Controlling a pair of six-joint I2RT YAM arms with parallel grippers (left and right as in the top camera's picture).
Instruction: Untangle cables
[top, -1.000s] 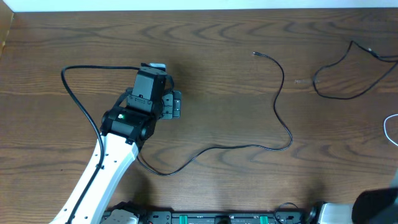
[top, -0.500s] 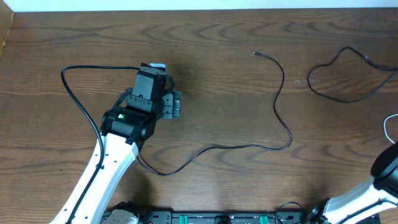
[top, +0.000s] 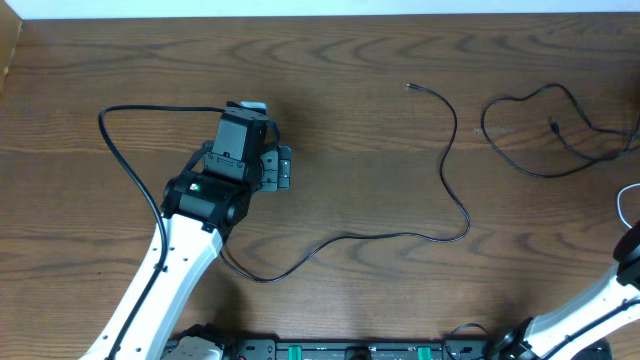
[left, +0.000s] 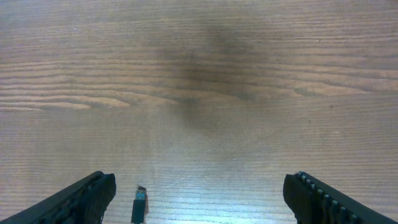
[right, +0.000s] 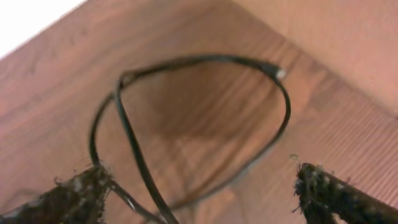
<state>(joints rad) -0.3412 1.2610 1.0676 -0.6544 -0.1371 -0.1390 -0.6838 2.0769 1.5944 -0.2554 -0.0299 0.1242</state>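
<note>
Here, the right gripper (right: 202, 175), fingers spread and pinching nothing, is hovering above the looped black cable (right: 186, 59), which is lying just ahead at the far-right side of the table (top: 350, 130).

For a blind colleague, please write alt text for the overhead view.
A thin black cable snakes across the middle of a wooden table. A second black cable lies looped near the right edge. The left arm reaches in from lower left.
</note>
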